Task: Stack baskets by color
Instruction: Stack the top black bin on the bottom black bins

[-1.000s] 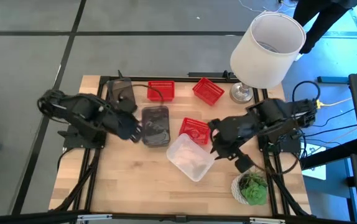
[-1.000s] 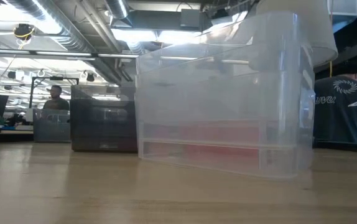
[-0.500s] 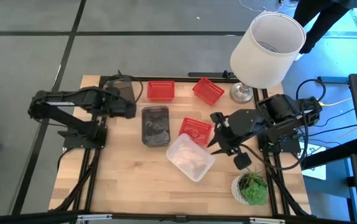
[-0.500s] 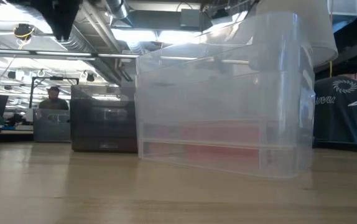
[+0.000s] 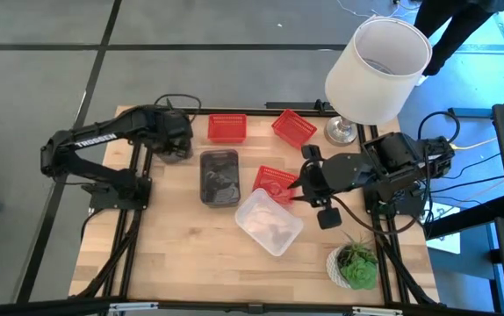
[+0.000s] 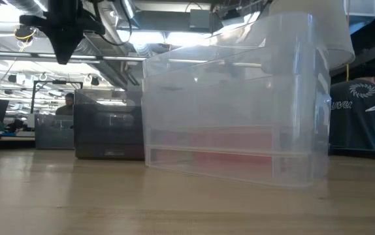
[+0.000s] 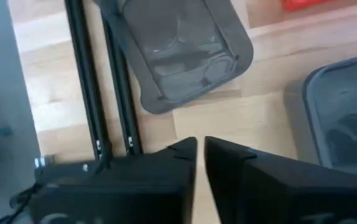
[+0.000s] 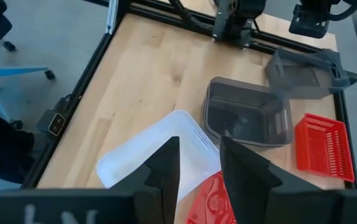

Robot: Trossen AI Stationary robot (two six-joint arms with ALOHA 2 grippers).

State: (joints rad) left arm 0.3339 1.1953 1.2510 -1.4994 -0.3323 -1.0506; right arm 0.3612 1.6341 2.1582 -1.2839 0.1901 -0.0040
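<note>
Left end effector [image 5: 179, 140], fingers nearly pressed together, hangs over the grey basket [image 5: 171, 130] at the counter's [image 5: 182, 254] far left corner, while the right end effector [image 5: 309, 182], spread, hovers above the red basket [image 5: 274, 183] hemmed in by the clear basket [image 5: 269, 223], lampshade [image 5: 378, 70] behind.

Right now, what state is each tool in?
Left tool: nearly shut, holding nothing, above a grey basket.
Right tool: open, empty.

The high view looks straight down on the whole desk [image 5: 190, 254]. The low view sits at desk height, close in front of the clear basket [image 6: 233, 104], which the high and right wrist views also show.
</note>
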